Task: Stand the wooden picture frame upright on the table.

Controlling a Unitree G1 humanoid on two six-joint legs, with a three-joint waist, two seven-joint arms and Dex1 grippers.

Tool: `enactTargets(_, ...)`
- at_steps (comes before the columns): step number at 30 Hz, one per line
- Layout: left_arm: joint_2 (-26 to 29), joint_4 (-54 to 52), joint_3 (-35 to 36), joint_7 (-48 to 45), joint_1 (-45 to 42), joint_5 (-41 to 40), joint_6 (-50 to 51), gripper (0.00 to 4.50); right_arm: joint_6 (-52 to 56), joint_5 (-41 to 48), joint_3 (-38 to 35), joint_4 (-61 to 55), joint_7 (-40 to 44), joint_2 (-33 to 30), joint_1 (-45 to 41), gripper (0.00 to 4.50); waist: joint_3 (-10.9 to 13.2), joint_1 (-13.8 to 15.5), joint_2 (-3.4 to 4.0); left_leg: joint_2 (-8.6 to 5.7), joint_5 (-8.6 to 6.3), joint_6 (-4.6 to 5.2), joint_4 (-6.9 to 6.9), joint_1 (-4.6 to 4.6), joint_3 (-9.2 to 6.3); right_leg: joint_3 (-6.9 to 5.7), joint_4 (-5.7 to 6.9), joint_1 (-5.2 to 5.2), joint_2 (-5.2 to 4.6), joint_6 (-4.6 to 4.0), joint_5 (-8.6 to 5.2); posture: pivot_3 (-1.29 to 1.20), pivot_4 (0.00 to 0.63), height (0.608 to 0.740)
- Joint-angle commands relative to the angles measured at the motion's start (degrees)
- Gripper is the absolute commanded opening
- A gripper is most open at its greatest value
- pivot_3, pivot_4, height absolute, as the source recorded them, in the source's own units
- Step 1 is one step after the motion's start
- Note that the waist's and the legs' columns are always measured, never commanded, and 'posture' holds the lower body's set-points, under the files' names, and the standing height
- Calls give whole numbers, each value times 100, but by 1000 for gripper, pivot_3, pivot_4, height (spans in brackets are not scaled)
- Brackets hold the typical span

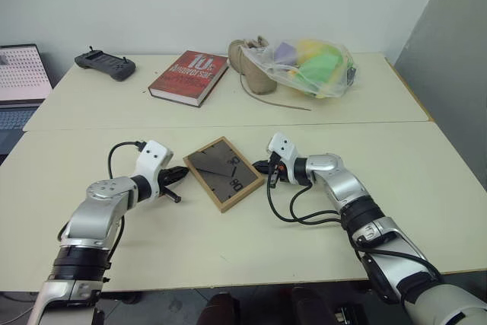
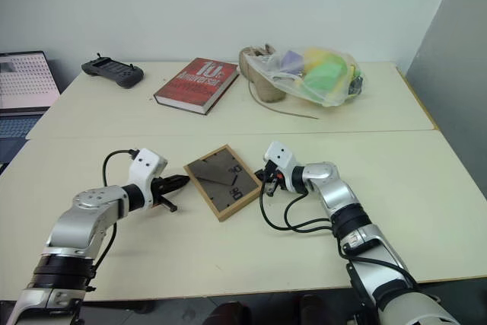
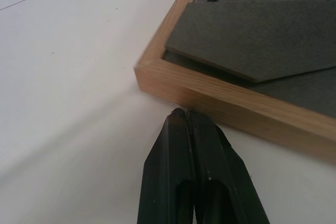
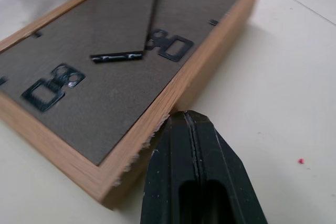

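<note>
Grippers flank the wooden picture frame (image 1: 225, 173), which lies flat, back panel up, on the near half of the table (image 1: 228, 249), turned diamond-wise. The left gripper (image 1: 181, 173) sits at the frame's 9 o'clock, its two black fingers (image 3: 189, 145) pressed together with nothing between them, tips at the light wood edge near a corner. The right gripper (image 1: 263, 166) sits at the frame's 3 o'clock, fingers (image 4: 191, 145) likewise closed on nothing, tips against the opposite wooden edge. The dark back panel carries a hinged easel stand (image 4: 128, 19) lying folded down and two small metal hangers (image 4: 170, 45).

Beyond the seam (image 1: 342, 122), toward 12 o'clock, a red book (image 1: 189, 77) lies flat. At its 3 o'clock rests a clear plastic bag (image 1: 312, 66) holding soft yellow, green and purplish items that cannot be told apart further; a brownish-beige plush toy with a long thin tail lies just beside the bag, touching it. At far 10 o'clock lies a black handheld controller (image 1: 105, 65), and a laptop (image 1: 21, 81) shows at the left edge.
</note>
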Motion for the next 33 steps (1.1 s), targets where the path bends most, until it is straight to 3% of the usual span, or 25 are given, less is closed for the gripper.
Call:
enactTargets(1,-71,-315,-291,-205,-265,44,2,37,684,384,185,-1202,697,-203,281,0,0,0,0,0,0,0,0,-1,-2,-2,0,0,0,0,0,0,150,740)
enactTargets(7,19,-738,-913,-606,-262,271,4,37,1208,516,311,-2225,1161,-799,586,0,0,-6,0,-1,-1,1,1,-1,-4,-1,-1,0,1,0,0,0,150,740)
enactTargets(13,87,-1344,-1138,-961,-100,142,278,37,799,-48,253,-1696,748,-1349,419,0,0,1,0,-3,-1,2,3,-1,-3,-1,-1,1,0,0,0,0,150,740)
enactTargets(23,512,-2219,-1125,-1485,165,-141,800,37,634,-95,13,-1219,464,-1528,235,0,0,-7,0,-1,-1,2,3,0,-2,1,-2,4,2,0,-1,0,150,740)
enactTargets(27,769,-2399,-397,-1853,443,-1063,1562,37,739,-16,17,-1417,593,-1617,329,0,0,-14,0,-1,-1,2,3,1,-1,1,-2,5,2,0,-1,0,150,740)
enactTargets(30,1174,-2386,105,-2416,795,-1906,2329,521,782,84,36,-1727,823,-1796,550,0,1,-20,0,3,-1,3,2,0,-4,0,-3,4,5,0,-1,0,150,740)
enactTargets(33,1233,-2070,581,-2439,886,-2707,3429,1186,866,155,5,-2009,839,-1903,771,0,1,-21,1,4,-1,3,2,2,-6,-1,-4,7,6,0,-2,0,150,740)
